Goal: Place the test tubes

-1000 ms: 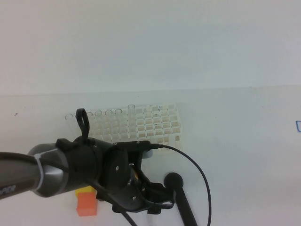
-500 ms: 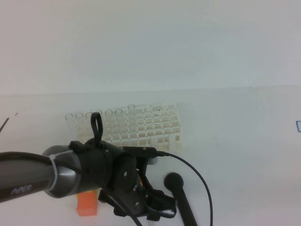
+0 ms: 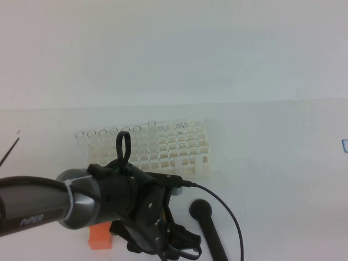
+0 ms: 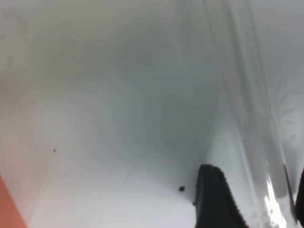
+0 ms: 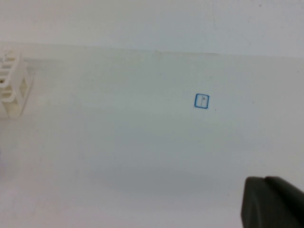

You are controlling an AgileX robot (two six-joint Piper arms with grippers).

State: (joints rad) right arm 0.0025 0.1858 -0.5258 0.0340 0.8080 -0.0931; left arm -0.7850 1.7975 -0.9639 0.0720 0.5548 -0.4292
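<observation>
Left gripper [image 4: 256,175], low near the orange block [image 3: 100,239], open around a clear test tube [image 4: 251,118], which I must next lift to the white plastic rack [image 3: 179,147]; right gripper [image 5: 273,202] over the white table [image 5: 118,142], grip I cannot tell.

A white test tube rack [image 3: 179,144] is sitting at centre frame on the worktop, with clear test tubes [image 3: 113,132] standing upright along its far edge. Another test tube [image 4: 251,142] is lying between the fingers of the left pincer [image 4: 259,204] at lower centre. The right pincer [image 5: 273,204] is hanging over the worktop, well apart from the rack.
</observation>
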